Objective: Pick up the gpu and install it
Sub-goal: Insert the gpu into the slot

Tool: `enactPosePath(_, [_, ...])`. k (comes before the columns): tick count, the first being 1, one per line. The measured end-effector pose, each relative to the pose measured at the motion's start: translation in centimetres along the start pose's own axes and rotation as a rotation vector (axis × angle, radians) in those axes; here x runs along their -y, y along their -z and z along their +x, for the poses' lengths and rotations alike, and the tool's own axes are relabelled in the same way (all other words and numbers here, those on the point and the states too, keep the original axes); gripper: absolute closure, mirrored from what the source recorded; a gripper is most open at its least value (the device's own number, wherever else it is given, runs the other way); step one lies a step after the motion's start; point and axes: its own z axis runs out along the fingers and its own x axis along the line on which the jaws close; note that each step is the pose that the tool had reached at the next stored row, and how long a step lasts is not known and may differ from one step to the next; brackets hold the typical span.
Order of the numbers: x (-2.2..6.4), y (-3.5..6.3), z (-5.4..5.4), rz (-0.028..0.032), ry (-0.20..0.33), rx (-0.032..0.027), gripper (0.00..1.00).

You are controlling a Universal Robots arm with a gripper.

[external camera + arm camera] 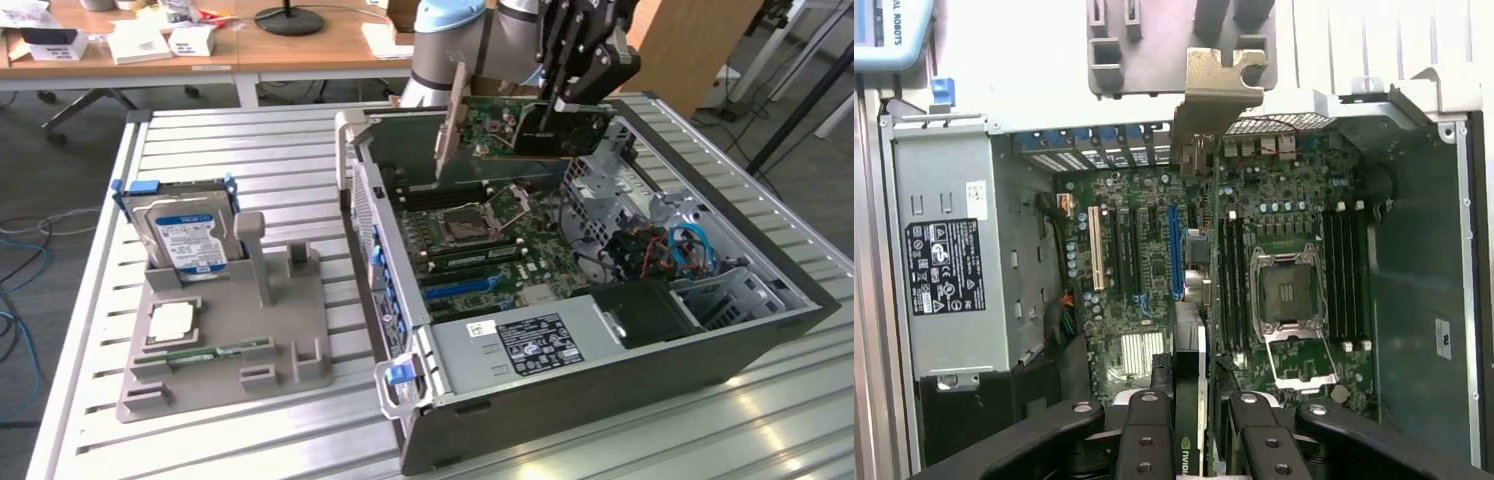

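The gpu hangs in the air above the open computer case, roughly over the far end of the motherboard. It is a flat card with a green board side, a dark face and a silver bracket at one end. My gripper is shut on its upper edge from above. In the wrist view the gpu appears edge-on between my black fingers, its bracket pointing at the case's rear wall. It hovers beside the blue slot and touches no slot.
Inside the case are the bare CPU socket, memory slots and a grey power supply. At the exterior view's left, a grey fixture holds a hard drive, a CPU chip and a green memory stick. Desks stand behind.
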Motion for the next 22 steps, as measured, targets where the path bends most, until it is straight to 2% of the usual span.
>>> enactPosePath(9, [0.00,0.00,0.00,-0.0001,0.008,-0.0005,0.74])
enactPosePath(10, [-0.01,-0.03,0.00,0.0004,0.008,-0.0004,0.74])
enactPosePath(11, [-0.07,-0.28,0.01,0.0063,0.010,0.0001,0.74])
enactPosePath(22, [-0.07,-0.40,0.01,0.0069,0.011,0.0004,0.74])
